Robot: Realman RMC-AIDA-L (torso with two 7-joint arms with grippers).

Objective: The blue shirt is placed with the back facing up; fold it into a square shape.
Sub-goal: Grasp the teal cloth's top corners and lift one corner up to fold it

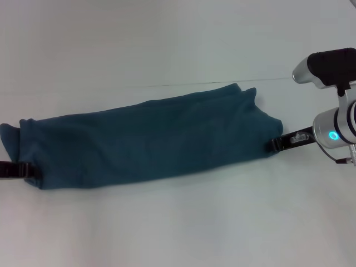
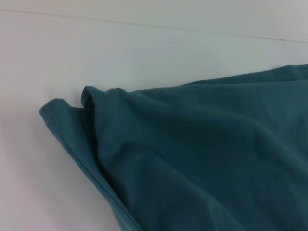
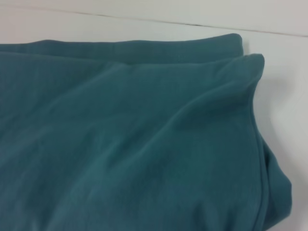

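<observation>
Both end effectors, left (image 1: 25, 169) and right (image 1: 276, 143), touch blue shirt (image 1: 150, 139) ends.

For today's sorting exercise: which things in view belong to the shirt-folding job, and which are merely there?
Job:
blue shirt, a long folded band
left gripper at its left end
right gripper at its right end

Merely there:
white table
</observation>
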